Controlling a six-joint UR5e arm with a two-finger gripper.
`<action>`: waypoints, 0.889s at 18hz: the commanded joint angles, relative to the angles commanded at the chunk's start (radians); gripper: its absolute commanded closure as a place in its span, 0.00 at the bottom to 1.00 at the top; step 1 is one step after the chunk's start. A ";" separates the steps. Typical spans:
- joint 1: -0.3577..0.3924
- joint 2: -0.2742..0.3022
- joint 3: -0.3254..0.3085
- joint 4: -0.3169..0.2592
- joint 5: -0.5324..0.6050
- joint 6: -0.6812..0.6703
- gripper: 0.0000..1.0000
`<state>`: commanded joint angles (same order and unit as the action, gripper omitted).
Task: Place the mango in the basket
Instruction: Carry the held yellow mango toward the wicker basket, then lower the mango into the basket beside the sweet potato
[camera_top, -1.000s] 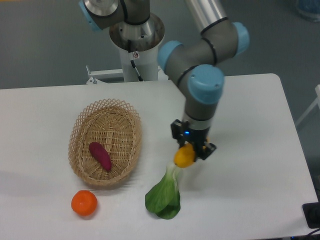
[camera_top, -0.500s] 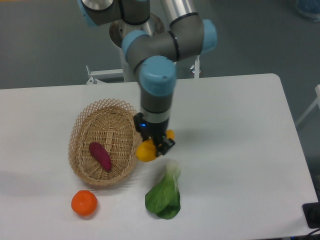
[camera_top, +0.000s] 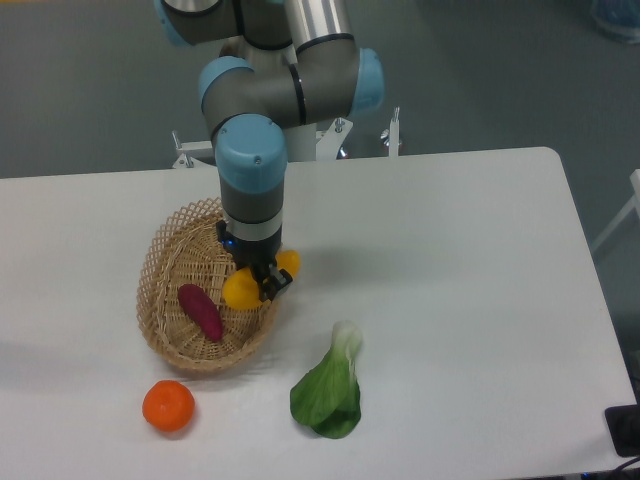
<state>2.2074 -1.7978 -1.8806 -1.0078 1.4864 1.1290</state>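
The black two-finger claw (camera_top: 258, 281) is clamped on the smooth yellow-orange oval mango (camera_top: 246, 287) above the right side of the tan woven wicker basket (camera_top: 165, 262).

Landmark: basket (camera_top: 168, 320), on the table (camera_top: 480, 300), left half. Tuber (camera_top: 200, 311) lies inside the basket, left of centre. Mango (camera_top: 250, 283) sits over the basket's right inner side, held in the gripper (camera_top: 258, 283), above the rim, right of the tuber. Citrus fruit (camera_top: 168, 406) lies on the table just in front of the basket, near its front-left edge. Leafy green (camera_top: 330, 388) lies on the table to the front-right of the basket, apart from it.
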 joint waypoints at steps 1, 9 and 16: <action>-0.005 0.000 -0.009 0.000 0.008 0.000 0.54; -0.078 -0.006 -0.049 0.000 0.038 -0.020 0.47; -0.091 -0.005 -0.049 0.005 0.046 -0.023 0.00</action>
<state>2.1169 -1.8024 -1.9297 -1.0032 1.5325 1.1060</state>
